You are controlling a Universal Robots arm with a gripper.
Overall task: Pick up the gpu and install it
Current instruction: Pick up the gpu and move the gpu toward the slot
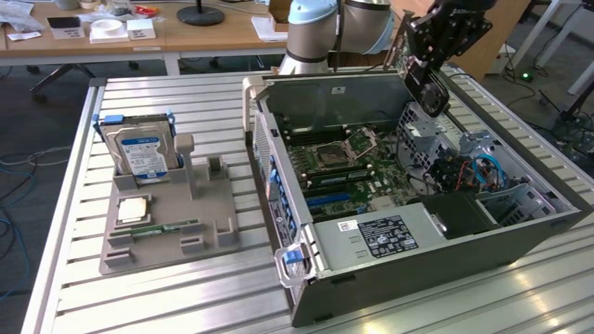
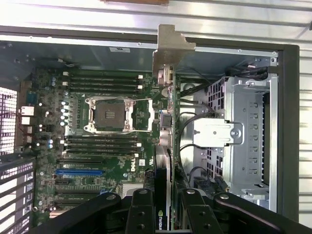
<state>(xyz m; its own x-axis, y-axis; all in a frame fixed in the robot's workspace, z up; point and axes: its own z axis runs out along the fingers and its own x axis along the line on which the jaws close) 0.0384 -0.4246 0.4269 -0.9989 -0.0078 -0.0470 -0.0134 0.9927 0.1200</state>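
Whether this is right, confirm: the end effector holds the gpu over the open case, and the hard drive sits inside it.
No: the exterior view shows the hard drive standing in the gray holder beside the case. The end effector does hold the gpu.

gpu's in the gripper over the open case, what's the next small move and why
Probably ease the gpu across toward the blue slot. The gripper is clamped on it above the motherboard, and it hangs next to the drive cage, not over that slot.

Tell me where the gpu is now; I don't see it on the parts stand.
The gpu is held by the gripper over the open computer case, on the exterior view's right, above where the motherboard meets the drive cage.
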